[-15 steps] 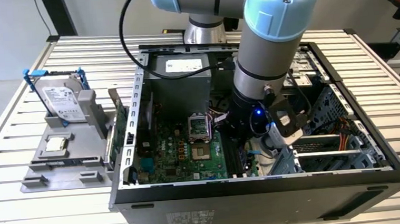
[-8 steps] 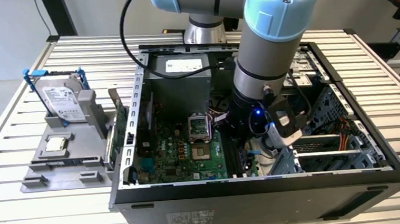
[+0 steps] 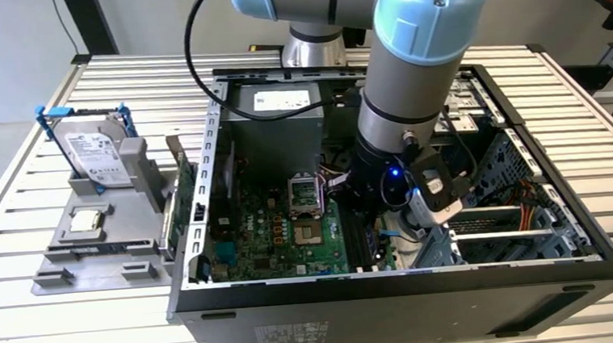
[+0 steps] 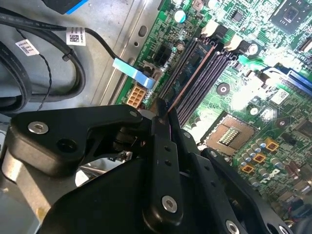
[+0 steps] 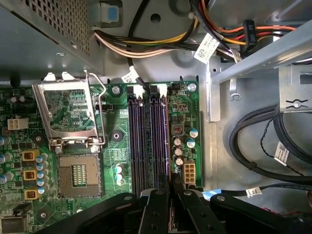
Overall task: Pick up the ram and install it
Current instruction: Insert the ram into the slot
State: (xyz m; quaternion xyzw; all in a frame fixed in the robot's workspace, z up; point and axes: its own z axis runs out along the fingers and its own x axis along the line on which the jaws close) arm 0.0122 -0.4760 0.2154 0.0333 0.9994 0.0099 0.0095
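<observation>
My gripper [image 3: 383, 215] is down inside the open computer case [image 3: 197, 228], over the memory slots [image 5: 144, 141] of the green motherboard [image 3: 279, 238]. In both wrist views the black fingers [image 5: 157, 204] stand close together with the ram [image 5: 168, 146] edge-on between them, a thin dark strip. It lies along the outermost slot, the one nearest the board's edge; whether it is seated there I cannot tell. In the second wrist view the ram [image 4: 181, 83] runs from the gripper [image 4: 164, 111] along the same slot, whose white latch [image 4: 210, 28] is at the far end.
A bare processor socket [image 5: 78, 175] with its metal frame [image 5: 68, 109] raised lies beside the slots. Black cables [image 5: 253, 151] and a wire bundle [image 5: 161, 46] run past the board's edge. Outside the case, a hard drive [image 3: 91, 154] in a blue frame and a green expansion card [image 3: 185, 198] stand on a grey holder [image 3: 101, 250].
</observation>
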